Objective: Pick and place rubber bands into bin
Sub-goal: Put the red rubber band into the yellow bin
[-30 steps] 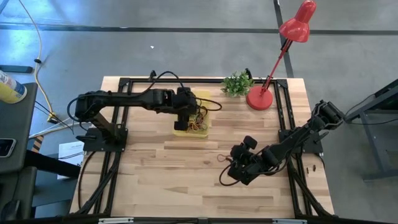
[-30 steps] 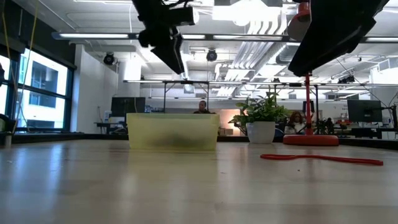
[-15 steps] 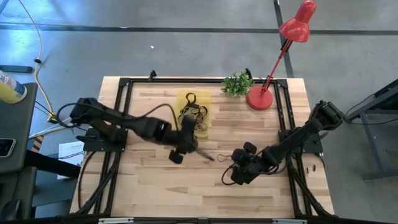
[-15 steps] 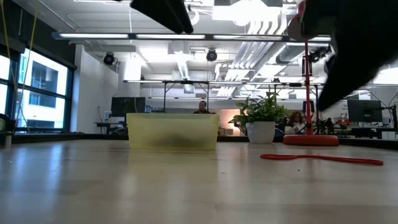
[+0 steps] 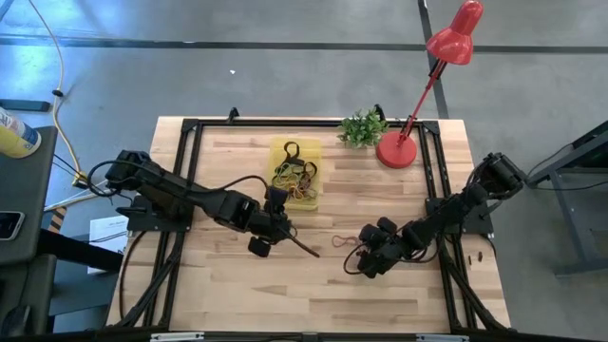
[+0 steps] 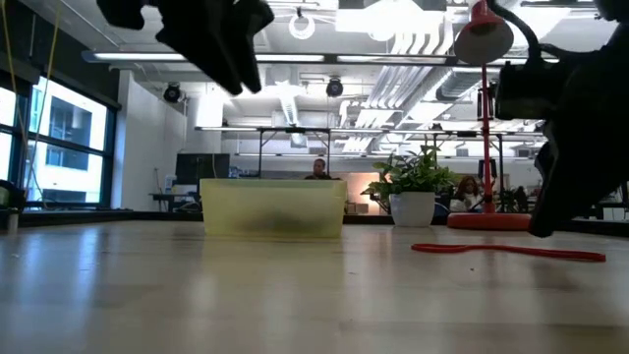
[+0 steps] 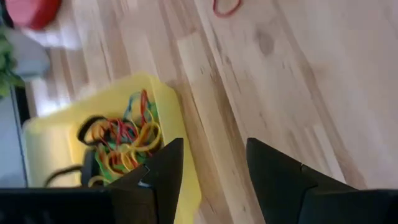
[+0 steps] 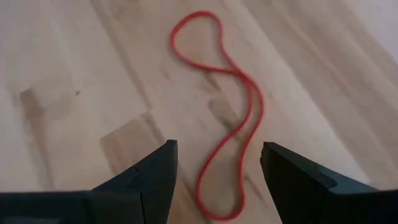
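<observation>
A thin red rubber loop (image 8: pixel 219 118) lies mid-table, away from every edge, before the right gripper (image 8: pixel 214 180), whose fingers are apart; the left gripper (image 7: pixel 211 171), also spread and empty, hangs beside the shallow yellow plastic bin (image 5: pixel 282 152).

The left gripper (image 5: pixel 285 231) is hovering over the counter (image 5: pixel 237 285), just beside the yellow bin (image 5: pixel 319 195) holding rubber bands (image 5: pixel 294 176). A red band (image 5: pixel 344 241) is lying just ahead of the right gripper (image 5: pixel 362 251).

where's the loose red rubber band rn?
In the high view the red rubber band lies flat on the bare table, right of centre, just ahead of the open right gripper and below-right of the yellow bin.
</observation>
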Action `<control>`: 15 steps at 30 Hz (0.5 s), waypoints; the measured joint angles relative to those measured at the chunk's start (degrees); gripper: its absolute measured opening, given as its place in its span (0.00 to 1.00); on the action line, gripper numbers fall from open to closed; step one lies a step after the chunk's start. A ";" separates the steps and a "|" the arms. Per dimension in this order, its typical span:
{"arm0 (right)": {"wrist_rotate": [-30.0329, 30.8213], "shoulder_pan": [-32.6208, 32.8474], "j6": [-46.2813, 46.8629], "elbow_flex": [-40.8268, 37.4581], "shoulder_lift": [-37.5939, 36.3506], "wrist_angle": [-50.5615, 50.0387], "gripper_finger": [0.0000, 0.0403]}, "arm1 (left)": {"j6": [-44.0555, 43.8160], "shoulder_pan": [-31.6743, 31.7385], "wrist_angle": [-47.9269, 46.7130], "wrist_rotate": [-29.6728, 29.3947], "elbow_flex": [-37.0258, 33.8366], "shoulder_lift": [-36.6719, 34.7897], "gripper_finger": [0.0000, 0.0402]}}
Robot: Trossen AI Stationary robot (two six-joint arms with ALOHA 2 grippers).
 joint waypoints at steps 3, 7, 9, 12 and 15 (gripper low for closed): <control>1.17 -1.07 -1.67 -0.04 0.00 0.01 0.55 | -1.70 0.00 0.90 0.15 -1.58 0.00 0.41; -0.72 -3.94 -7.47 -0.04 0.00 0.19 0.55 | -2.03 -0.04 2.33 0.79 -2.36 0.02 0.41; -4.01 -6.08 -11.62 -0.04 0.00 0.41 0.55 | -2.04 -0.04 3.02 1.38 -2.34 0.02 0.41; -10.28 -9.58 -17.96 -0.04 0.00 0.60 0.55 | -2.14 -0.02 3.69 2.40 -2.34 0.02 0.40; -14.54 -12.76 -22.56 -0.04 0.00 0.71 0.55 | -2.70 -0.34 3.65 2.87 -2.34 0.02 0.40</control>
